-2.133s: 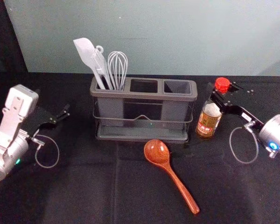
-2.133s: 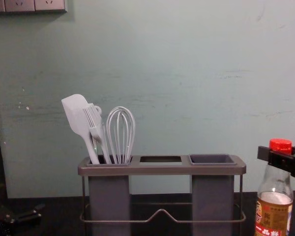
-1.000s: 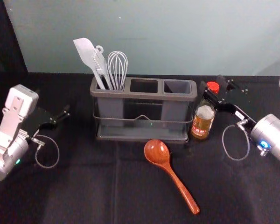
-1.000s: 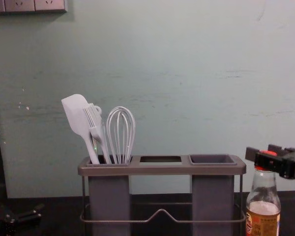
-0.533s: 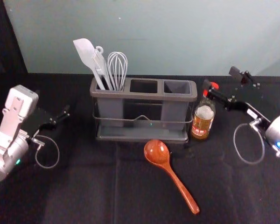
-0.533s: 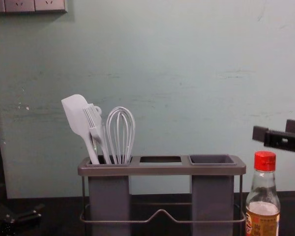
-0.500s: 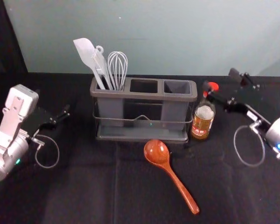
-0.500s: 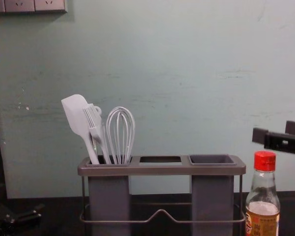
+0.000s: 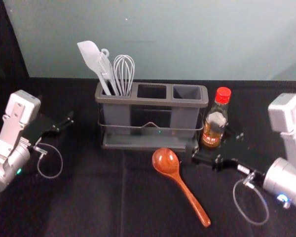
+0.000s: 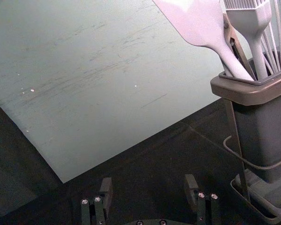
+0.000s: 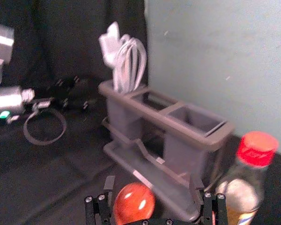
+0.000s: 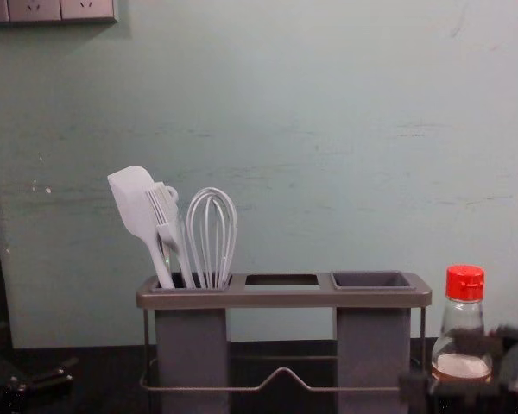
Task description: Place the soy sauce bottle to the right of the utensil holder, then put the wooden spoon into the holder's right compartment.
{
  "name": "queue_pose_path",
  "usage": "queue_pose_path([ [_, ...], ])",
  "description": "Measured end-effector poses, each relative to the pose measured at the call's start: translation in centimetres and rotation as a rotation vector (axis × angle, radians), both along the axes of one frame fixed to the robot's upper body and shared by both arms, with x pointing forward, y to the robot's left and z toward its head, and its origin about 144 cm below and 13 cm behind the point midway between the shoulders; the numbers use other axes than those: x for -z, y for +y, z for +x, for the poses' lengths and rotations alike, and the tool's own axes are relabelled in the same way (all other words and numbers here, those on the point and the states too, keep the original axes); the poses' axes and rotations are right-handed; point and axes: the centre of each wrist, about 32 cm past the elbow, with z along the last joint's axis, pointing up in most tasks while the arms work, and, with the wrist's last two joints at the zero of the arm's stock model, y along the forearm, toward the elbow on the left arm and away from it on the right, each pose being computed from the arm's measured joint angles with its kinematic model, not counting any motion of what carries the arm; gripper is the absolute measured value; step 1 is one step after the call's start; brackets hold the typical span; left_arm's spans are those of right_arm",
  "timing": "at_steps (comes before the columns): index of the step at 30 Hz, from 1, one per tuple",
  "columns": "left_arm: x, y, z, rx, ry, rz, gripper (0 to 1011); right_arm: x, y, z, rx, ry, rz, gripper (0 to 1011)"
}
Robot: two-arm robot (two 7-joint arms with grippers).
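Observation:
The soy sauce bottle stands upright just right of the utensil holder, its red cap free. In front of the holder lies the wooden spoon, bowl toward it and handle toward the near right. My right gripper is well above the table by the bottle's near side, right of the spoon's bowl. In the right wrist view, the right gripper is open, with the spoon's red-brown bowl showing between its fingers. My left gripper stays parked at the left; in its wrist view, the left gripper is open and empty.
The holder's left compartment holds a white spatula, a brush and a whisk. Its middle compartment and right compartment are empty. A pale wall stands behind the black-covered table.
My right gripper let go of the bottle's cap, rose off it, then came down and nearer the table's front. Earlier the bottle shifted left toward the holder. The left arm stayed still.

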Motion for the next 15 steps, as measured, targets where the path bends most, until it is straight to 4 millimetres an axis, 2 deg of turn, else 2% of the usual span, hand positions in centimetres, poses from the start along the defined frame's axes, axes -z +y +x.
queue_pose_path([
  [7,0.0,0.0,0.0,0.000,0.000,0.000,1005,0.1,1.1,-0.3,-0.037,0.073,-0.061,1002],
  [15,0.0,0.0,0.0,0.000,0.000,0.000,1005,-0.5,2.1,0.4,-0.066,0.106,-0.143,1002],
])
